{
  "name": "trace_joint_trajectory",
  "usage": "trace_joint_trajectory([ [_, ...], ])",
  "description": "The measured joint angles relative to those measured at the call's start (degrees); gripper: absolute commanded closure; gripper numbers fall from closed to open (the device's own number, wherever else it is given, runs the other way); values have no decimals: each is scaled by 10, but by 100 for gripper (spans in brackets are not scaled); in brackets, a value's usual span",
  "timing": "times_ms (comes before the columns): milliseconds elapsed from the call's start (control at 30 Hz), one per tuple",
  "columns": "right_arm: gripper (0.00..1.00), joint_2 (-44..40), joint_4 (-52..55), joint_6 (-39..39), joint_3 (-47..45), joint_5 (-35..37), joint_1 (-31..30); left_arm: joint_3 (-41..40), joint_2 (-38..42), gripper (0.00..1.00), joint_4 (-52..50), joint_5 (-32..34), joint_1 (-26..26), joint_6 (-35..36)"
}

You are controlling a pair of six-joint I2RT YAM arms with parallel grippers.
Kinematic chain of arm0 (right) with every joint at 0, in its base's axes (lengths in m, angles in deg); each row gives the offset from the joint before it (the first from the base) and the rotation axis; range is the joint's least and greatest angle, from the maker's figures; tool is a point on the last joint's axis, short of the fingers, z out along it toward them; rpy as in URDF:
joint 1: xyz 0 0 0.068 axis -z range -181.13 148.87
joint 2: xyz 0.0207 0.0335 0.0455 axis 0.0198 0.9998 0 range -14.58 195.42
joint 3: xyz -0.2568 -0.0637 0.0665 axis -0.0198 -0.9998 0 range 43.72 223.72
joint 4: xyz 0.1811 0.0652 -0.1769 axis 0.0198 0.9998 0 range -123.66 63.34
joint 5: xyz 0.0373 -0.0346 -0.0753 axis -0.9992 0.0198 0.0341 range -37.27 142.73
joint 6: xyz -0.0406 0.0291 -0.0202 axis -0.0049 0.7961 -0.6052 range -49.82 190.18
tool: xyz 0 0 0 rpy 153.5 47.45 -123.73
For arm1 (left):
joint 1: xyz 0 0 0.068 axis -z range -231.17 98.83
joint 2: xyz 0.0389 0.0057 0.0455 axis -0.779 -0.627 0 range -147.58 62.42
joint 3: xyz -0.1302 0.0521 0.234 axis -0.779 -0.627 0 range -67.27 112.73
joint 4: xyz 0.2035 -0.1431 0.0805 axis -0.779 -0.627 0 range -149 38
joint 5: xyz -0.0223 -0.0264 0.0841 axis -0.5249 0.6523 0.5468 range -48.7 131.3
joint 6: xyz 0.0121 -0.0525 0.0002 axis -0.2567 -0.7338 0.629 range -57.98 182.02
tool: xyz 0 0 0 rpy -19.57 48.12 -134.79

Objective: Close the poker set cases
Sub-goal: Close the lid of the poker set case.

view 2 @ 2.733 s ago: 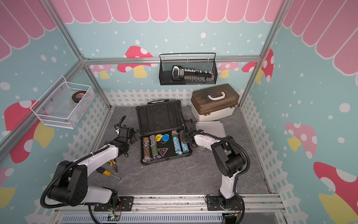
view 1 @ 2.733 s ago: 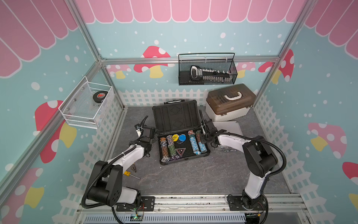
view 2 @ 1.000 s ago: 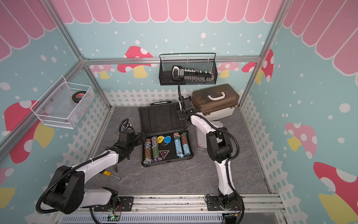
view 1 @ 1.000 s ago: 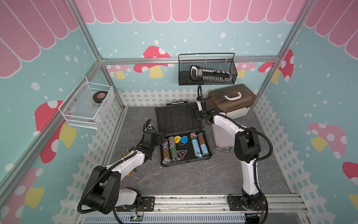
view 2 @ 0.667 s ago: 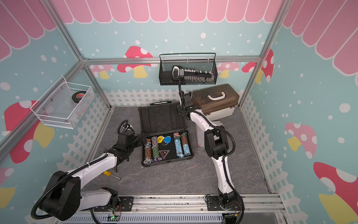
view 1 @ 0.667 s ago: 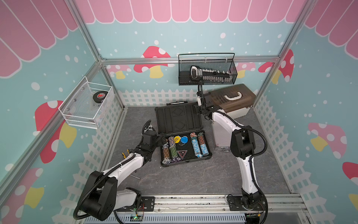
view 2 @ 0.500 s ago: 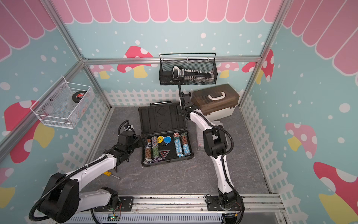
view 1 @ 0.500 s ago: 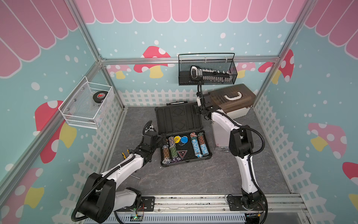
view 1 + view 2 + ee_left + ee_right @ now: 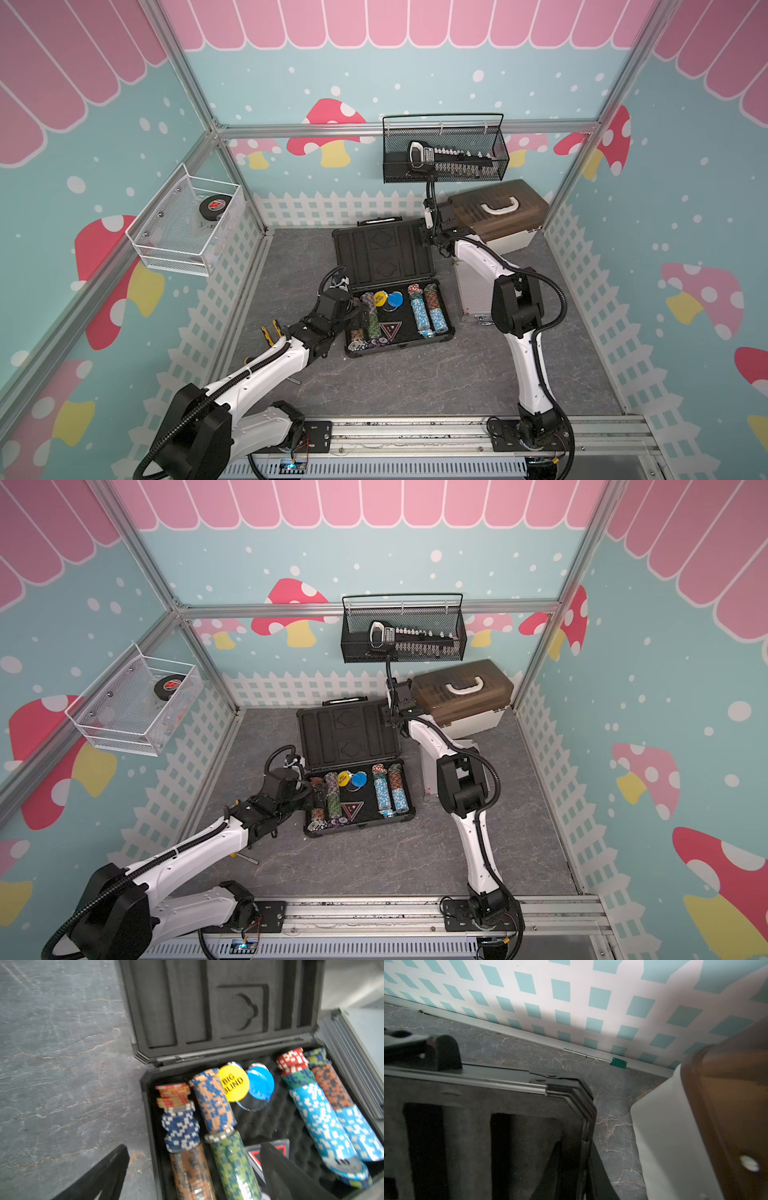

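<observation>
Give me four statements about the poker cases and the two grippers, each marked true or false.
1. The black case is open, with chip stacks in its base. True.
2. The silver case is open too. False: it lies shut, flat beside the black case.
3. The left gripper is clamped on a chip stack. False: its jaws are open and hold nothing.
4. The right gripper is at the side edge of the lid, with a finger on each face. True.
</observation>
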Motion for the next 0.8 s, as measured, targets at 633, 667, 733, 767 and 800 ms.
trace_joint_trajectory([
  [633, 98, -202, -226, -15, -308, -30, -2, -15, 120, 1, -132, 71, 58, -79],
  [667, 98, -214, -240, -16, -326, -32, -2, -15, 123, 1, -137, 74, 58, -84],
  [733, 98, -239, -269, -21, -365, -37, -2, -15, 123, 1, -149, 80, 58, -99],
  [767, 98, -251, -281, -24, -382, -39, -2, -15, 123, 1, -156, 83, 58, -105],
  [800, 98, -263, -291, -27, -398, -40, -3, -15, 123, 1, -165, 85, 58, -113],
])
